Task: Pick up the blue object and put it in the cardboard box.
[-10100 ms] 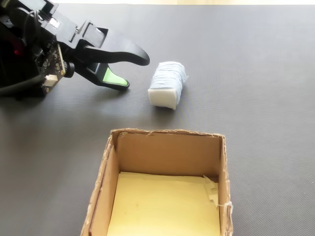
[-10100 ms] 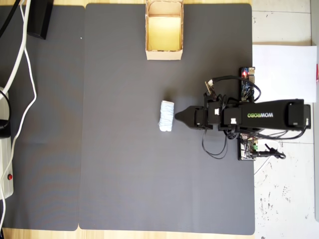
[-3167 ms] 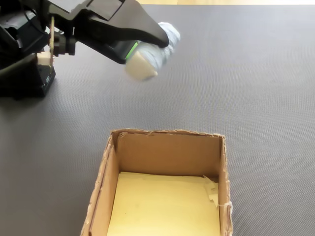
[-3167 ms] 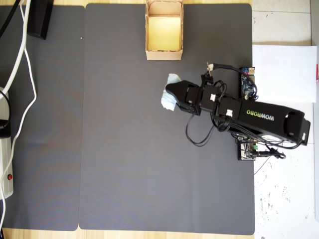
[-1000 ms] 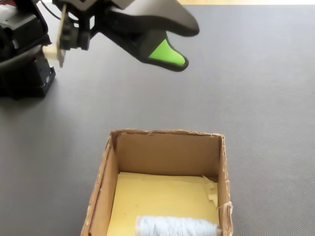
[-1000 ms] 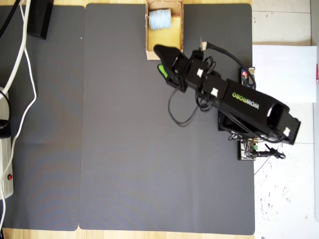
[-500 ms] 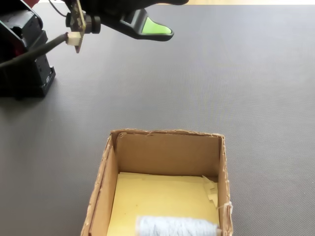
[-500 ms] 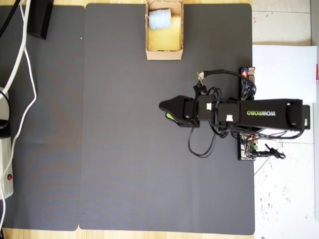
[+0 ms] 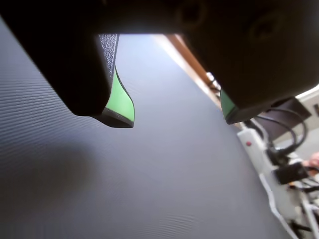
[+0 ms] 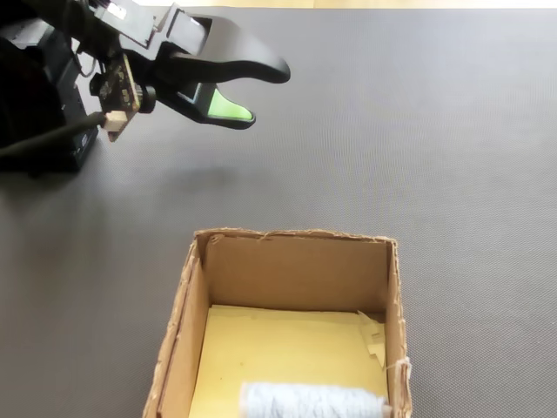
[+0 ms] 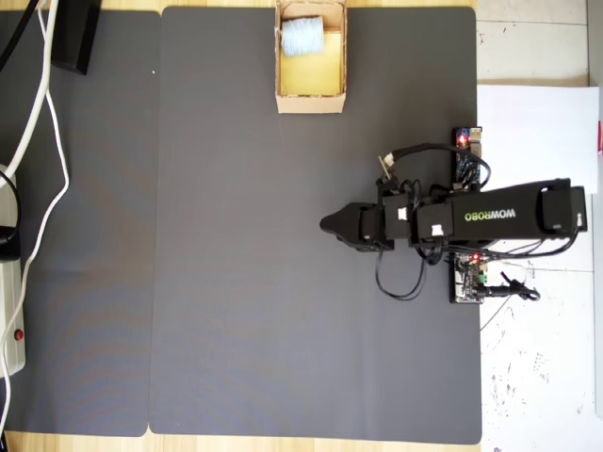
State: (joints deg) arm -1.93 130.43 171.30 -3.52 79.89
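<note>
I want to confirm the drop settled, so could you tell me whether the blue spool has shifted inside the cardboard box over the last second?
No. In the overhead view the blue spool lies against the cardboard box's far wall, exactly as before.

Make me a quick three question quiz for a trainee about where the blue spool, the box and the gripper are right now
1. True or false: the blue object lies inside the cardboard box.
2. Is the gripper open or shut?
3. In the overhead view, the gripper is: A) above the box, B) over the dark mat, away from the box, C) touching the spool.

Key: 1 true; 2 open, with nothing between the jaws; 3 B.
</note>
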